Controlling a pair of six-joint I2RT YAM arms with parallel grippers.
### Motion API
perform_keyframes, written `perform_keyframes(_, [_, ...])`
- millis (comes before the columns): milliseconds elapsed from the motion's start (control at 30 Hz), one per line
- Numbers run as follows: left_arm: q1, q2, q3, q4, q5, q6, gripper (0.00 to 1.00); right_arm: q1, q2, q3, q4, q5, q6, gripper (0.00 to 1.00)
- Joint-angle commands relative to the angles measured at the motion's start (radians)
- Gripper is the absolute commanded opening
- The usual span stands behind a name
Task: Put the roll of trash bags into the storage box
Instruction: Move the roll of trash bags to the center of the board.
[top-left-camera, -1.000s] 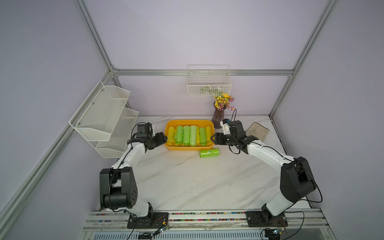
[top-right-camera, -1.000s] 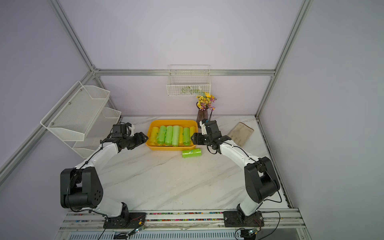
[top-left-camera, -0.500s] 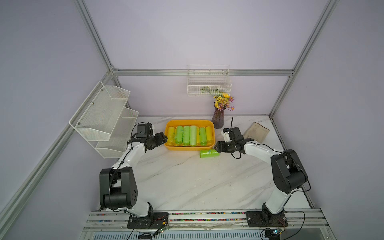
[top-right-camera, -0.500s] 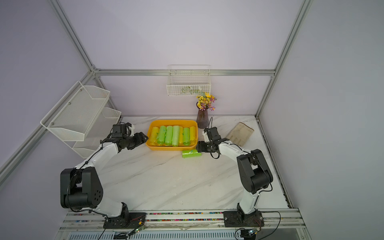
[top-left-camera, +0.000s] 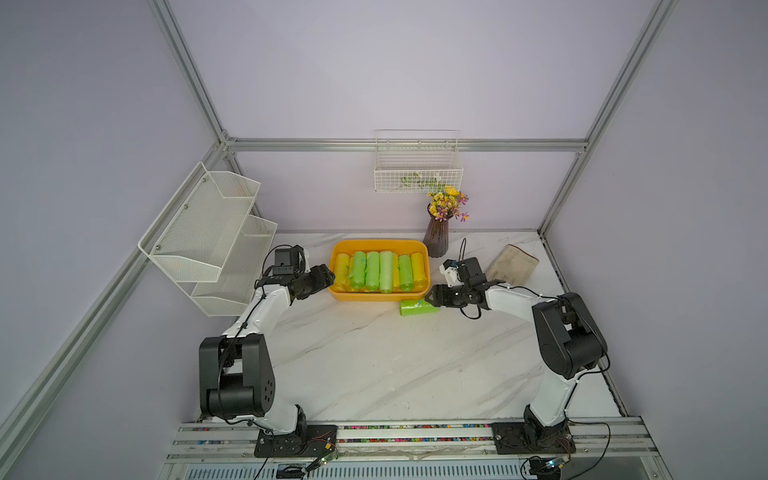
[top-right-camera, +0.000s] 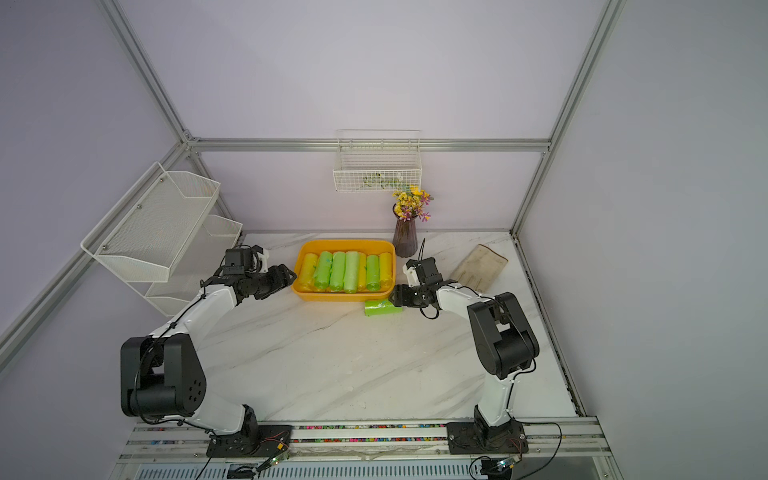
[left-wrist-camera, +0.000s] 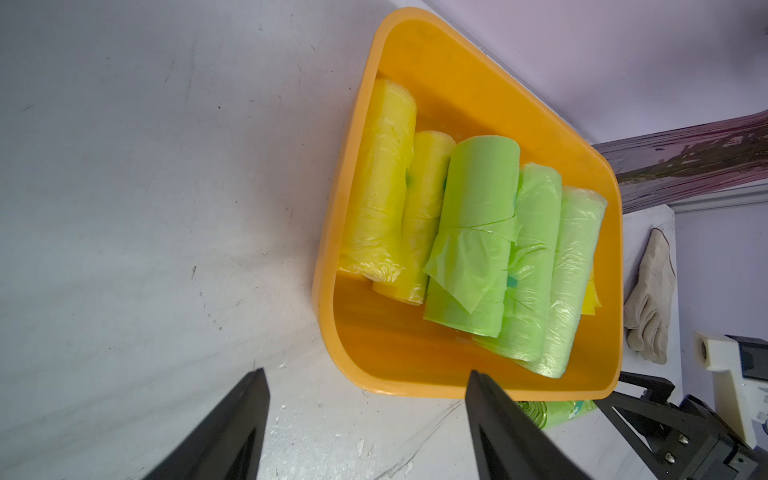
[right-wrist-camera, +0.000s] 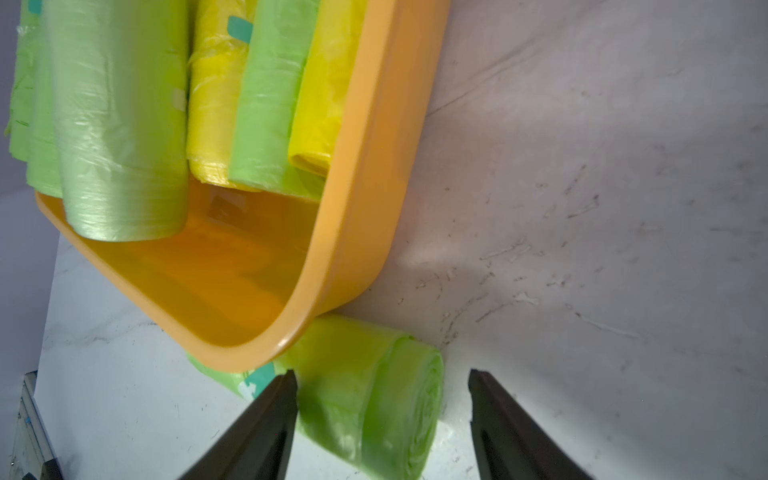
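Hand check from my station: the right hand (right-wrist-camera: 381, 374) is released, its two dark fingers (right-wrist-camera: 266, 419) spread to either side of the end of the pale green roll of trash bags (right-wrist-camera: 374, 399). Its wrist view gives me what the top views cannot. One finger sits just beside the roll, and the other stands clear of it. The roll lies on the white marble bench (right-wrist-camera: 582, 208), close against the rounded corner of the shallow orange-yellow plastic storage box (right-wrist-camera: 374, 166), with its far part hidden behind the rim.

In both top views I only make out the hand (top-left-camera: 432, 296) (top-right-camera: 397, 296) at the roll's right end, just in front of the box. The right forearm reaches low and nearly level over the bench, with the elbow folded high behind it.

The left hand (left-wrist-camera: 366, 370) is also released and holds nothing. It is just beside the box's left end, with the arm bent forward from its base. Yellow and green rolls (top-left-camera: 380, 271) lie side by side in the box.

A second ago the right hand sat higher, beside the box's right end. It has since dropped to the roll. The left arm and the roll have not moved.
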Motion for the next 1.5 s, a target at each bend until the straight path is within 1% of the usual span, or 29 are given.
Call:
perform_keyframes(0, [0.008,-0.027,0.026,0.016,0.012,0.002,0.75,-0.006,0.046,0.029,0.034,-0.061,-0.009,0.69])
perform_keyframes(100, [0.007,-0.029,0.022,0.017,0.012,0.002,0.75,-0.007,0.059,0.031,0.032,-0.092,-0.006,0.68])
perform_keyframes(133, [0.008,-0.029,0.022,0.017,0.011,0.003,0.75,-0.006,0.054,0.023,0.029,-0.1,-0.004,0.62])
perform_keyframes(167, [0.008,-0.03,0.02,0.017,0.008,0.004,0.75,-0.005,0.045,0.011,0.029,-0.104,-0.003,0.61])
perform_keyframes(433, [0.008,-0.009,0.024,0.021,0.01,0.001,0.75,0.005,-0.12,-0.171,0.045,-0.091,0.039,0.59])
perform_keyframes(667, [0.008,-0.007,0.029,0.022,0.01,0.001,0.75,0.028,-0.234,-0.266,0.026,-0.094,0.083,0.59])
perform_keyframes(800, [0.008,-0.007,0.025,0.021,0.01,0.001,0.75,0.038,-0.275,-0.279,-0.008,-0.086,0.076,0.59])
perform_keyframes(933, [0.008,-0.007,0.027,0.023,0.011,0.0,0.75,0.038,-0.294,-0.22,-0.096,-0.016,0.016,0.6])
perform_keyframes(1100, [0.008,-0.009,0.022,0.025,0.014,0.001,0.75,0.034,-0.251,-0.118,-0.147,0.058,-0.044,0.61])
perform_keyframes(1333, [0.007,-0.011,0.022,0.027,0.018,0.001,0.75,0.032,-0.076,0.032,-0.164,0.03,-0.092,0.61])
perform_keyframes(1467, [0.008,-0.014,0.022,0.026,0.019,0.001,0.75,0.032,0.006,0.068,-0.151,-0.001,-0.094,0.61])
